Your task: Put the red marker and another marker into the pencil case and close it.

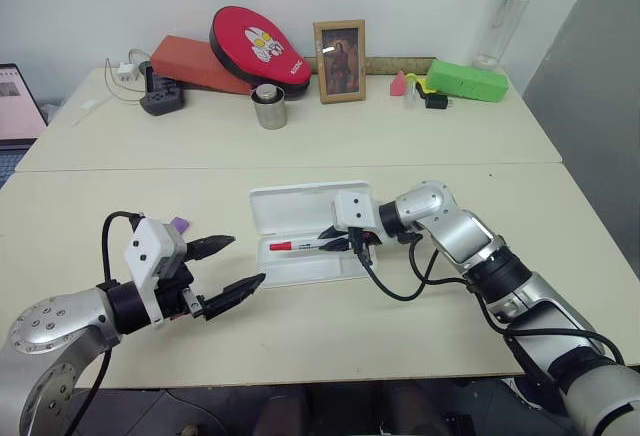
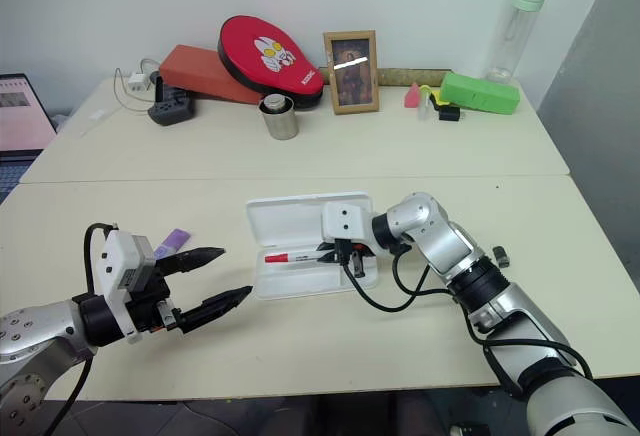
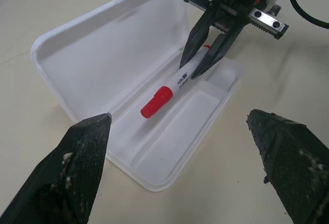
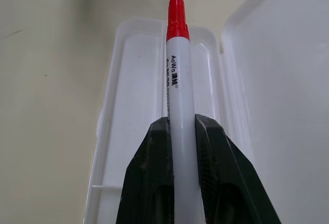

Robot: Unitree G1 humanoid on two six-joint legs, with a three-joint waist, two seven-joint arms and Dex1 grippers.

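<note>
Right gripper (image 1: pixel 337 239) clamps the red marker (image 1: pixel 296 245) over the open pencil case (image 1: pixel 300 206); left gripper (image 1: pixel 232 266) spread empty at near left.

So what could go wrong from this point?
The right gripper holds the red marker by its back end, over the open case; the cap hangs out ahead, so on release it may tip or land across a tray divider, not in a slot. The lid stands up just behind the marker and a nudge could shift the light case. The purple marker lies behind the open left gripper, close to its wrist: an awkward reach.
</note>
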